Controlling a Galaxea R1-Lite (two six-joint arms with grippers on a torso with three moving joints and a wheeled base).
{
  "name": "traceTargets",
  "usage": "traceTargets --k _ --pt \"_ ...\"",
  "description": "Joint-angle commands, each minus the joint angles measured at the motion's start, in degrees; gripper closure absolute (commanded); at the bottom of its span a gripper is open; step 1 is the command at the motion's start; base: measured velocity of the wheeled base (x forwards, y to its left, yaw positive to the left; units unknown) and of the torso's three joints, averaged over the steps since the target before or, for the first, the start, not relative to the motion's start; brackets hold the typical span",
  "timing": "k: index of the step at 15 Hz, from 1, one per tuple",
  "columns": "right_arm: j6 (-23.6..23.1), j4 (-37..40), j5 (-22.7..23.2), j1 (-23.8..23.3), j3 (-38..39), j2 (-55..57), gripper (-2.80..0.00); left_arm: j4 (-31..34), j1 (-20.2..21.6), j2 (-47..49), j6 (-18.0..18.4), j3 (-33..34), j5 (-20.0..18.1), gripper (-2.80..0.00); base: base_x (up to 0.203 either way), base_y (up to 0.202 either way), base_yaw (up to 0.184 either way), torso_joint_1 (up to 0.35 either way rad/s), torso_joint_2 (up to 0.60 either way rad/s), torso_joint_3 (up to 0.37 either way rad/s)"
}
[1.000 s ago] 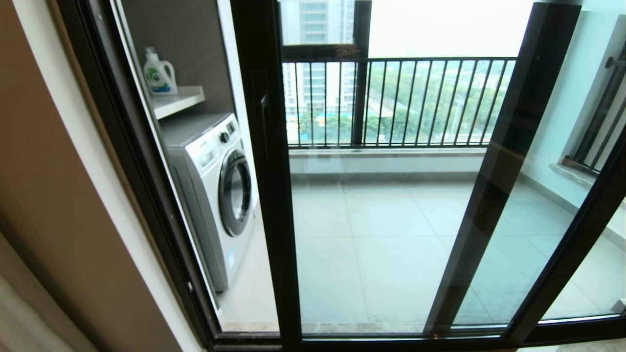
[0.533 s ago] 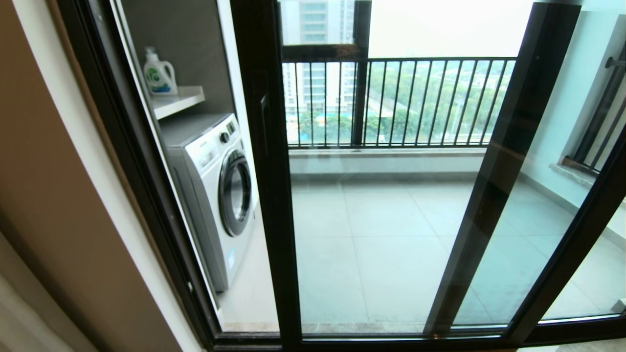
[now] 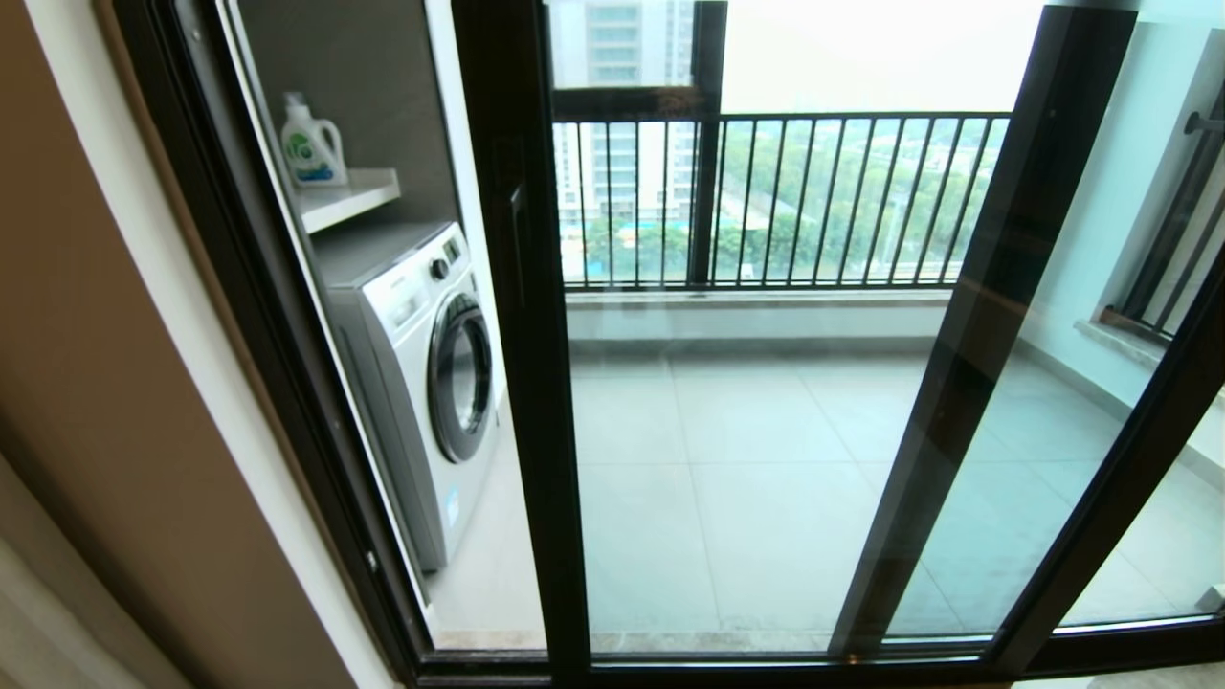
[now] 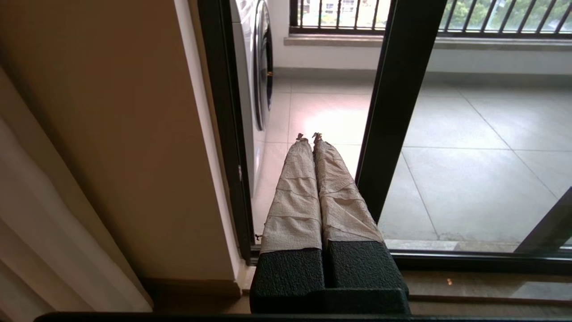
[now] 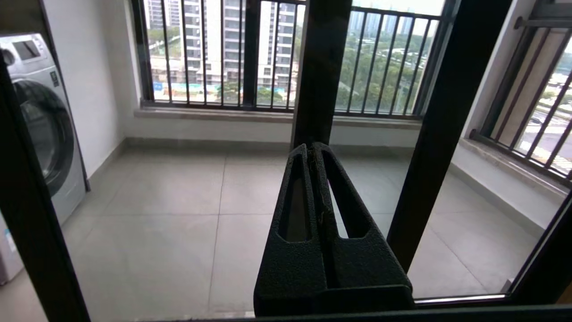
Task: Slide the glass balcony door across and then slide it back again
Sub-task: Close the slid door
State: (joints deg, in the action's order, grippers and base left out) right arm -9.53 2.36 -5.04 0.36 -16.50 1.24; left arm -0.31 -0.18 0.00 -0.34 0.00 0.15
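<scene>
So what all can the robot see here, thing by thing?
door: one, clear glass in a black frame, in the middle, with a short black handle on its upright
second glass panel: one, dark-framed, no handle, to the right
washer: one, white with a dark round door, on the balcony at the left
shelf: one, white, above the washer
bottle: one, white with green label, on the shelf
railing: one, black bars, at the balcony's far side
barred window: one, black, far right
curtain: one, pale, by the beige wall at the left
left hand: fingers together, cloth-wrapped, near the door's left upright
right hand: black, fingers together, facing the glass
</scene>
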Motion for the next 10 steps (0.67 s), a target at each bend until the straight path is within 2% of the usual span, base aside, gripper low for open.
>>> traceTargets --k 1,4,5,9,10 --pt "0.0 -0.9 1.8 -0.1 6.7 -1.3 0.0 0.0 0.0 0.1 0.0 0.0 0.0 0.0 0.0 0.0 0.0 0.0 0.0 0.0" --pt "-0.7 -8.8 2.1 -0.1 16.6 -1.2 0.0 0.0 0.0 0.1 0.0 0.0 0.0 0.0 0.0 0.0 0.0 0.0 0.0 0.0" --pt "-0.6 -9.7 2.3 -0.1 17.6 -1.2 0.0 0.0 0.0 0.1 0.0 0.0 0.0 0.0 0.0 0.0 0.0 0.0 0.0 0.0" --pt "-0.4 -5.5 8.2 -0.1 17.2 -1.2 0.0 0.0 0.0 0.1 0.0 0.0 0.0 0.0 0.0 0.0 0.0 0.0 0.0 0.0" --pt "-0.2 -3.6 8.3 -0.1 17.0 -1.2 0.0 0.0 0.0 0.1 0.0 0.0 0.0 0.0 0.0 0.0 0.0 0.0 0.0 0.0"
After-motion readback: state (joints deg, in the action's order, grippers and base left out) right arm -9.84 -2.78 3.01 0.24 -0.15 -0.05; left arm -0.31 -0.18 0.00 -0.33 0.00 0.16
